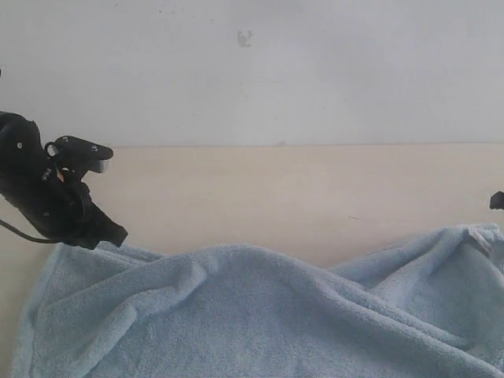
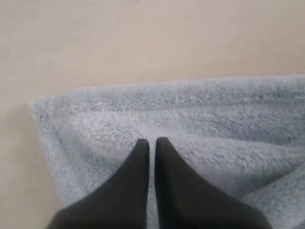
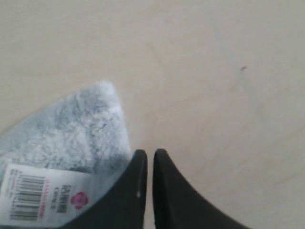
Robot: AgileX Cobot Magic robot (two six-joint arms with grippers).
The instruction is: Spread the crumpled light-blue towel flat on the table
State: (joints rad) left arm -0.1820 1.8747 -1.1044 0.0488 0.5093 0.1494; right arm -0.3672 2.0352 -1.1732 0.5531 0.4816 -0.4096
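1 white tag (image 3: 43, 195) showed a barcode and a pink flower logo, its print too small to read. 1 towel (image 1: 260, 315) lay rumpled on the table's (image 1: 276, 197) near side. Left gripper (image 2: 151, 141) was closed to a slit over 1 corner, and right gripper (image 3: 150, 152) likewise beside the tag. Neither held any cloth.

Both low, left gripper (image 2: 150, 142) and right gripper (image 3: 150, 153) (jaws all but together).

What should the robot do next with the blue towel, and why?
Probably open both grippers, grip the towel, then draw them a little apart, sideways. The left gripper and right gripper have shut fingers at the towel's far corners, and ridges hump across its middle, so stretching should flatten it on the table.
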